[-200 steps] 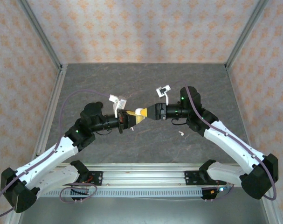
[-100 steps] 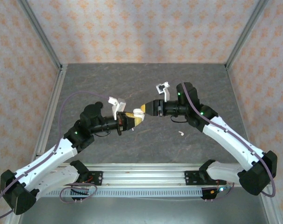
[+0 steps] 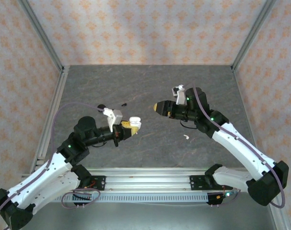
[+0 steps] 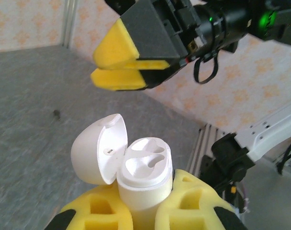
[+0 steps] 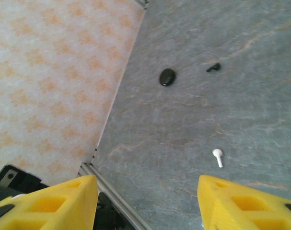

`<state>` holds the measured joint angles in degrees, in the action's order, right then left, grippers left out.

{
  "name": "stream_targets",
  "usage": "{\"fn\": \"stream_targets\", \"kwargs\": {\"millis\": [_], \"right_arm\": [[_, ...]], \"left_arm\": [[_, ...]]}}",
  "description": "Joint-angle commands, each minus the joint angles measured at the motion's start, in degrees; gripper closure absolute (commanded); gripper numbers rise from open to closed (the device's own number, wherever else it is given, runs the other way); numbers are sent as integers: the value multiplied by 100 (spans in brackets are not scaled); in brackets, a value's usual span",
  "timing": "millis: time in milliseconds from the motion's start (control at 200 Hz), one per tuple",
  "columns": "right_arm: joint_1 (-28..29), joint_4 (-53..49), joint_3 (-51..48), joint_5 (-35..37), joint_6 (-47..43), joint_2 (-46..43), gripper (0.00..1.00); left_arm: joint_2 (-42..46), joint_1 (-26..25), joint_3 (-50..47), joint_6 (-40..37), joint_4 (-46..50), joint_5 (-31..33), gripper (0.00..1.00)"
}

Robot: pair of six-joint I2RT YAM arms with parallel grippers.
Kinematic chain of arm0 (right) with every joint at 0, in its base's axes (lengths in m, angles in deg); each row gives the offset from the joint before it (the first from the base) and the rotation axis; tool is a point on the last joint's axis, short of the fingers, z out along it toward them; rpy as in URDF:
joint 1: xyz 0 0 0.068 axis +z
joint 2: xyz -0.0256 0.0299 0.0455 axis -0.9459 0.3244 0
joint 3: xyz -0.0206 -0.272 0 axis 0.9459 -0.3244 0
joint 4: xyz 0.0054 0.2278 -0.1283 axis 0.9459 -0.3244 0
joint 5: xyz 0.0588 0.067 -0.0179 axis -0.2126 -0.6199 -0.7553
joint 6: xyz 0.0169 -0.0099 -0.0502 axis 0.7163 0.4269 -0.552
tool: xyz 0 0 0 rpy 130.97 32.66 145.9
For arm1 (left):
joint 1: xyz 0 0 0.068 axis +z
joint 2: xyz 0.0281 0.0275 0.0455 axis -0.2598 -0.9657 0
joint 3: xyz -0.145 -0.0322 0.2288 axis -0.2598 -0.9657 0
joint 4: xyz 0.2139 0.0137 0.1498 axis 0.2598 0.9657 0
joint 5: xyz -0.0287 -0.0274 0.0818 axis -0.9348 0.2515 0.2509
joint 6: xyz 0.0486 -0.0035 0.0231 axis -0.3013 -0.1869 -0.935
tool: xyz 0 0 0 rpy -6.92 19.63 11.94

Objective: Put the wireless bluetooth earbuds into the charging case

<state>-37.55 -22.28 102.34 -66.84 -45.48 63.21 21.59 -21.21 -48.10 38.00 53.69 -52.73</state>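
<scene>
- the left end effector [image 3: 129, 126] is clamped on the lower body of the white charging case [image 4: 146, 175]. it holds the case off the counter, just at 8 o'clock of the counter's middle, with the mouth tilted up toward the other arm. i judge this is to offer the sockets for loading.
- the right end effector [image 3: 157, 106] hangs at 2 o'clock of the middle, facing the case and apart from it. its jaws are about half spread with nothing between them. by my reading it has to fetch an earbud before anything can go in.
- the lid [image 4: 98, 148] is swung back on its hinge, and both sockets look empty, so no earbud is seated yet.
- a dark oval thing [image 5: 167, 76] lies on the counter at 9 o'clock. it may be a second case, but it is too small to tell.
- the white earbud [image 3: 186, 137] lies loose on the counter at 4 o'clock, behind the right end effector and well apart from the case.
- the black earbud [image 5: 213, 67] lies near the dark oval thing, at about 10 o'clock.
- the counter [image 3: 150, 81] is a dull, mottled grey like stone. walls [image 3: 145, 28] papered in a pale orange pattern close in three sides, with metal posts at the corners.
</scene>
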Motion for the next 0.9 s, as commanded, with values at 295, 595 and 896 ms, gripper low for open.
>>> {"fn": "stream_targets", "kwargs": {"millis": [295,595,896], "right_arm": [[1034,-1585,1173,1066,-516,2731,49],[1549,-3104,3540,1380,-1531,5237,53],[1763,-3625,4647,1581,-1707,6303,54]], "left_arm": [[1985,-27,-192,-918,2041,1198,100],[3285,-29,-824,-836,2407,1646,100],[3530,-31,-917,-987,2407,1765,100]]}}
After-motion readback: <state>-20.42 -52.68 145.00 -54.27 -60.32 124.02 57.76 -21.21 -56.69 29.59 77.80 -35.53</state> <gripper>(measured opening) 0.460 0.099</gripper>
